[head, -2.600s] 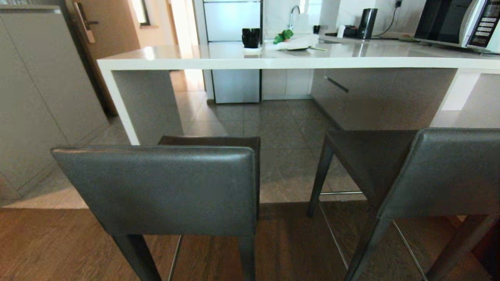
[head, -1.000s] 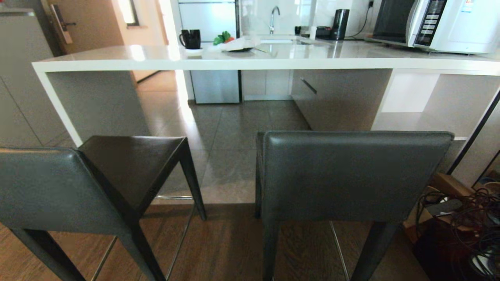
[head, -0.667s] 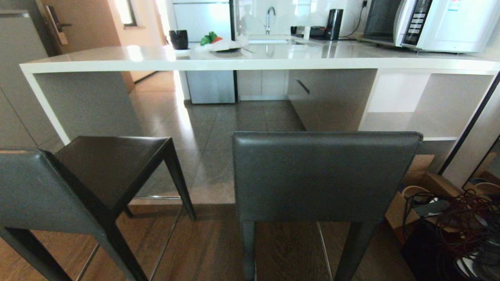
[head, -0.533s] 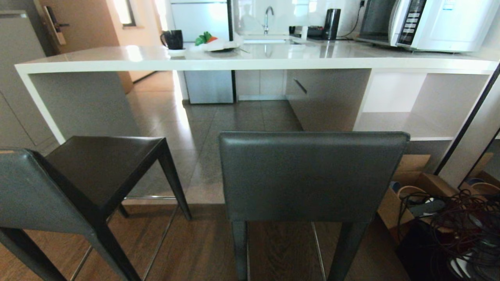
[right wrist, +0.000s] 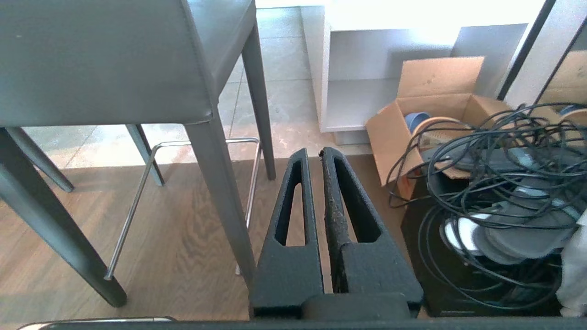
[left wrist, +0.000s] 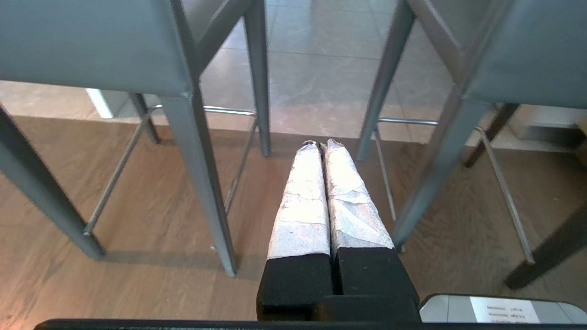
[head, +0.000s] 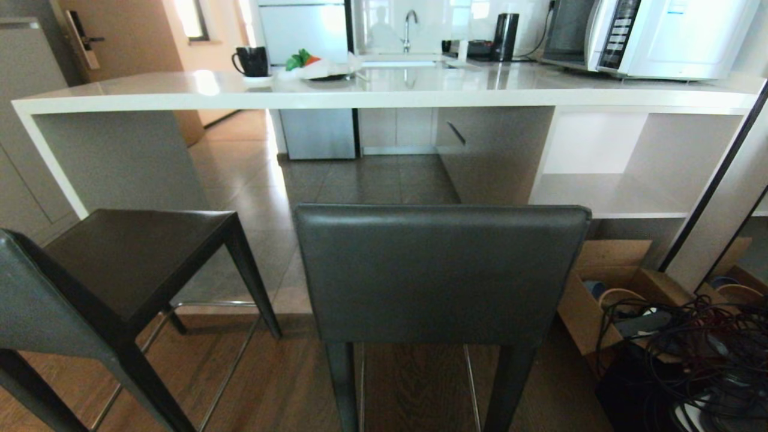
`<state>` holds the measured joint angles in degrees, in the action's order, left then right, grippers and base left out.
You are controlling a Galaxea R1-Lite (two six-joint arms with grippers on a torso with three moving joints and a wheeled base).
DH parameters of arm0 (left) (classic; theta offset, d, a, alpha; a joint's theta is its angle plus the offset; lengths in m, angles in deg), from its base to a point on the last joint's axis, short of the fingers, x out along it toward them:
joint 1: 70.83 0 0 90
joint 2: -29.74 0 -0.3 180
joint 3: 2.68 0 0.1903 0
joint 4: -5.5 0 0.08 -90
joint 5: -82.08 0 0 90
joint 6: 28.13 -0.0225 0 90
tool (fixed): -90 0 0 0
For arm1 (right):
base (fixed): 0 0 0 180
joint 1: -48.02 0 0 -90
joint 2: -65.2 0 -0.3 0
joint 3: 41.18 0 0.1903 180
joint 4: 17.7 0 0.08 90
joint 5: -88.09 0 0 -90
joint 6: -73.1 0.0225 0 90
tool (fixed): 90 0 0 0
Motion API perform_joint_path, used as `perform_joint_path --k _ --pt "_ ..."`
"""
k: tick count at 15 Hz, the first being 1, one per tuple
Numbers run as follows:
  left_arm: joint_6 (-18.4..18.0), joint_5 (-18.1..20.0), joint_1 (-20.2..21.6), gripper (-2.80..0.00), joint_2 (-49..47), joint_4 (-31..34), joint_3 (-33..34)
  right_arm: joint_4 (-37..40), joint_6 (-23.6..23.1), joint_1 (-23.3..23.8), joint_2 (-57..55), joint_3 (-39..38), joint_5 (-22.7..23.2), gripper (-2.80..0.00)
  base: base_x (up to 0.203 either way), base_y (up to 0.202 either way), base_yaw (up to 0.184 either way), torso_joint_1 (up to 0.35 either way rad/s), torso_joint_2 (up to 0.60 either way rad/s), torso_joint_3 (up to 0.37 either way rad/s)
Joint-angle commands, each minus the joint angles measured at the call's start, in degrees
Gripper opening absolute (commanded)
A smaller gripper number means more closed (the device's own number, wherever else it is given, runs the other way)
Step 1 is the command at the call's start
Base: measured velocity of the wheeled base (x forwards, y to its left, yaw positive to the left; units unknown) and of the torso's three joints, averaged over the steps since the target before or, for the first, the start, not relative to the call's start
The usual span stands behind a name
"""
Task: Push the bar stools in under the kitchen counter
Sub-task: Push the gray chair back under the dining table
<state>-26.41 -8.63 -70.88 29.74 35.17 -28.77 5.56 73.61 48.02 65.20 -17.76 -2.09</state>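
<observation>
Two bar stools are seen standing out from the kitchen counter (head: 384,96), neither tucked under it. The right bar stool (head: 441,273) is squarely ahead, its grey backrest facing the camera, feet on the wooden floor just short of the tiles. The left bar stool (head: 114,270) is angled at the left edge, seat exposed, front legs near the tile line.

Low in the wrist views, the left claw (left wrist: 322,145) is found clenched, its white-wrapped fingers (left wrist: 302,201) pressed together, nothing held, nothing touched; it is aimed at the gap between the two stools' legs. The right claw (right wrist: 314,152) is likewise clenched and empty, black fingers meeting at the tips, set just beside the right stool's rear leg and apart from it. A cardboard box (right wrist: 426,105) and a tangle of cables (right wrist: 500,174) are spotted to its other side. On the counter a black mug (head: 251,61) and a microwave (head: 654,36) are noted.
</observation>
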Motion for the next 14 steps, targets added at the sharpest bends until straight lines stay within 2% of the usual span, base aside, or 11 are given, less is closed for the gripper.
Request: perform_joint_path --k 1,8,12,14 --pt "0.0 0.0 0.0 -2.80 -0.1 0.0 0.0 -0.1 0.0 0.0 -0.1 0.0 0.0 -2.80 0.000 0.000 0.000 0.000 0.00 0.000" --pt "-0.1 0.1 0.1 -2.80 -0.1 0.0 0.0 -0.2 -0.1 0.0 0.0 0.0 0.1 -2.80 0.000 0.000 0.000 0.000 0.00 0.000" --pt "-2.5 0.6 0.1 -2.80 0.1 -0.2 -0.2 -0.1 -0.8 0.0 0.0 0.4 0.1 -2.80 0.000 0.000 0.000 0.000 0.00 0.000" --pt "-1.8 2.7 0.2 -2.80 -2.9 -1.3 -5.6 0.2 -0.7 0.0 -1.8 5.0 1.3 -2.80 0.000 0.000 0.000 0.000 0.00 0.000"
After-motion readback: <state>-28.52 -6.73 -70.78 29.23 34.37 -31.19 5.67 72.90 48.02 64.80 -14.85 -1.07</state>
